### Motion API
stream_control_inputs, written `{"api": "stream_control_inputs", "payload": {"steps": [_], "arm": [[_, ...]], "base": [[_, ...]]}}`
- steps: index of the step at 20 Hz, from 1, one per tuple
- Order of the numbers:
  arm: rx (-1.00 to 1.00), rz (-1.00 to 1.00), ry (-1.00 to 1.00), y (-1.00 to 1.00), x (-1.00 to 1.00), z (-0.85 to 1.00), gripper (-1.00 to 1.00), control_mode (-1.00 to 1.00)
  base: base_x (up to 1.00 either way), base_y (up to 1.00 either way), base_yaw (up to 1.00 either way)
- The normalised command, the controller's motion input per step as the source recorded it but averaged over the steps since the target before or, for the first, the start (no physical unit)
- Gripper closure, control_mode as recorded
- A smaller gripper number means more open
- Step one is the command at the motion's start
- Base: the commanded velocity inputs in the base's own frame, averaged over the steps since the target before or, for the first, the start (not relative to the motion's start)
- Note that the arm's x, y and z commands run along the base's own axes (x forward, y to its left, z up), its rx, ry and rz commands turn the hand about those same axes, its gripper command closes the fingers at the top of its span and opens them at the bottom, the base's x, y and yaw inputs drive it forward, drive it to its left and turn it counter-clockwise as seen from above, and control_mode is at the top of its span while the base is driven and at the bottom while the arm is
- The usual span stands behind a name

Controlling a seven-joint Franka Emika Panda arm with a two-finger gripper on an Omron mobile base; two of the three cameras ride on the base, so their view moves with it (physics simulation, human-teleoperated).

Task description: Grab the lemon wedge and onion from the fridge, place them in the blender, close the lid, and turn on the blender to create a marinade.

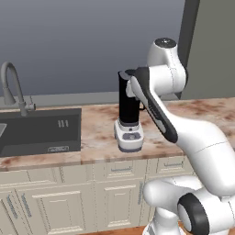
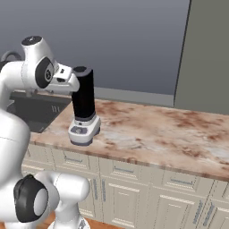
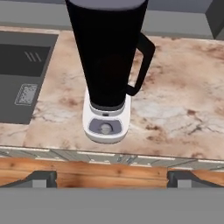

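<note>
Blender (image 3: 107, 87) stands near counter (image 3: 175, 113) front edge.

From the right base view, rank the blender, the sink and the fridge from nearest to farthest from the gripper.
1. The blender: right by the open gripper, whose hand hovers at the jug's top.
2. The sink: sunk in the counter on the blender's left.
3. The fridge: tall grey panel at the counter's far right end.

Glossy black blender (image 3: 107, 52) jug on smooth white plastic base, mottled polished stone counter (image 2: 147, 129), matt dark sink (image 1: 39, 131)
</note>
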Motion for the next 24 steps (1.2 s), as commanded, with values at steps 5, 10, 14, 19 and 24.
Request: {"api": "stream_control_inputs", "payload": {"steps": [5,10,14,19,24], "arm": [[-0.01,0.00,0.02,0.03,-0.33,-0.44,-1.00,-1.00],[-0.05,0.00,0.05,0.20,-0.37,-0.66,1.00,-1.00],[-0.04,0.00,0.05,0.33,-0.27,-0.68,1.00,-1.00],[0.00,0.00,0.00,0.44,-0.14,-0.72,1.00,-1.00],[-0.03,0.00,0.01,0.27,0.00,-0.25,1.00,-1.00]], "base": [[0.00,0.00,0.00],[0.00,0.00,0.00],[0.00,0.00,0.00],[0.00,0.00,0.00],[0.00,0.00,0.00]]}}
